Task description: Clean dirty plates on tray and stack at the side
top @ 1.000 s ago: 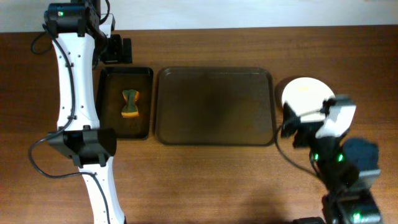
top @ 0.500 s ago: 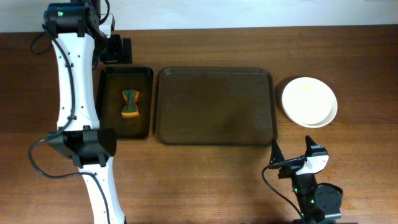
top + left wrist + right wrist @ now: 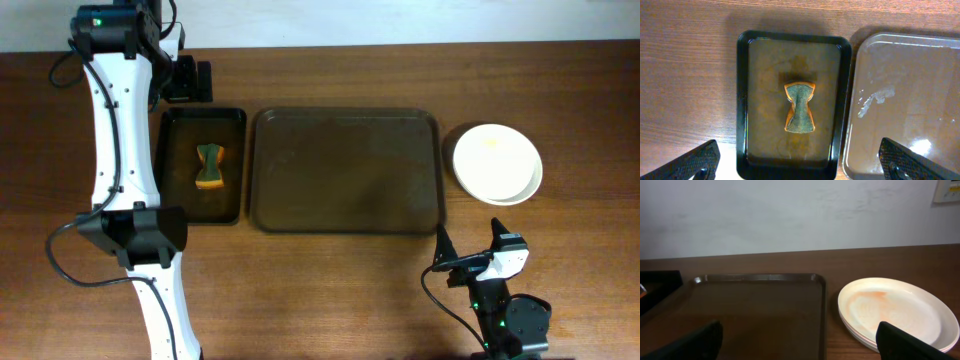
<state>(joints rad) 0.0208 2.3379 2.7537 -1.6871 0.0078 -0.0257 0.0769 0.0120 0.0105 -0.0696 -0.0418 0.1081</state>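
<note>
Overhead: 1 brown tray [image 3: 345, 170], 1 plate stack [image 3: 497, 162], 1 sponge [image 3: 209, 166].

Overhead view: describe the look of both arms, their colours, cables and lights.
Left arm: long white links, black joint housings, one green light at the top, and thin black cable loops. Right arm: black body, small white head section, green lights, and a black cable.

Tabletop [image 3: 330, 290]: brown wood with visible grain.
Left: a narrow black tray [image 3: 183, 150], flat on the wood.
Middle: the large brown tray [image 3: 345, 170], just beside the black one.
Right: white plates [image 3: 497, 162], stacked, near the brown tray but not touching it.
</note>
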